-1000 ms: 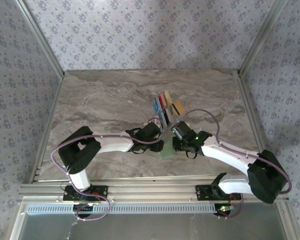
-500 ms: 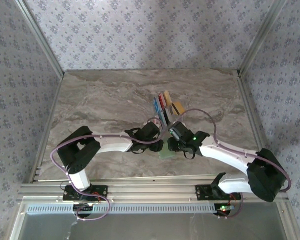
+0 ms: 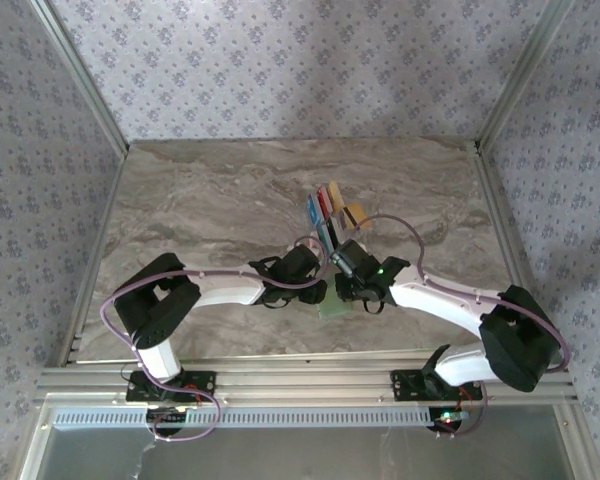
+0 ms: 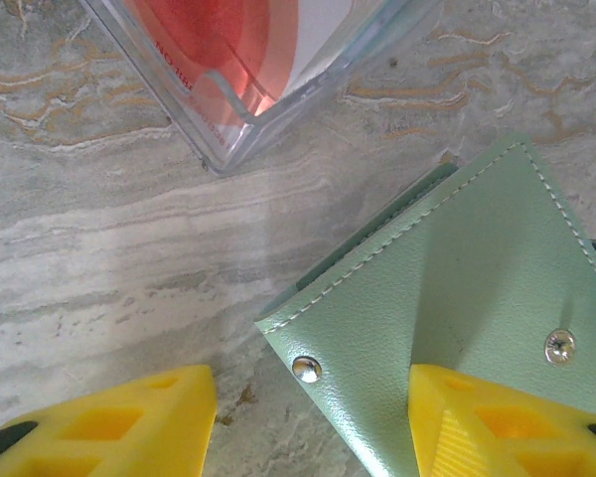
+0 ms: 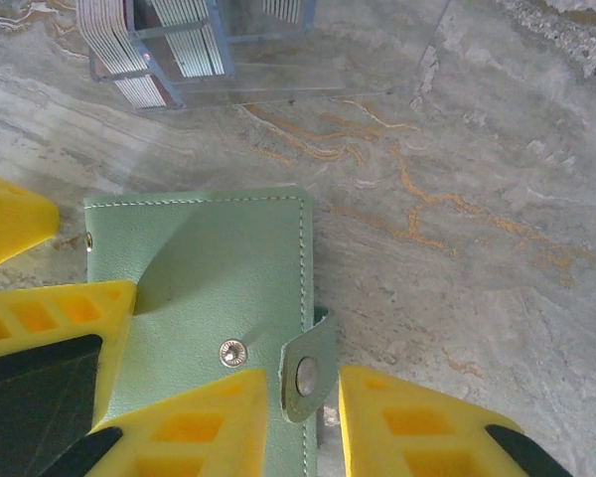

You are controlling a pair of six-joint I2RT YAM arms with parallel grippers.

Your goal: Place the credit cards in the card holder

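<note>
Top external view: both arms reach in low from their bases and meet at mid-table (image 3: pixel 200 200), with the left gripper (image 3: pixel 318 288) and right gripper (image 3: pixel 342 292) nose to nose over the sage-green card holder (image 3: pixel 332 306). The holder lies flat just in front of the credit cards (image 3: pixel 330 208), which stand in a clear rack (image 4: pixel 219 149). Left wrist view shows jaws spread wide, one finger over the holder's face and the other over bare table; right wrist view shows narrow jaws bracketing the holder's snap tab (image 5: pixel 304 370), and whether they pinch it cannot be told.
</note>
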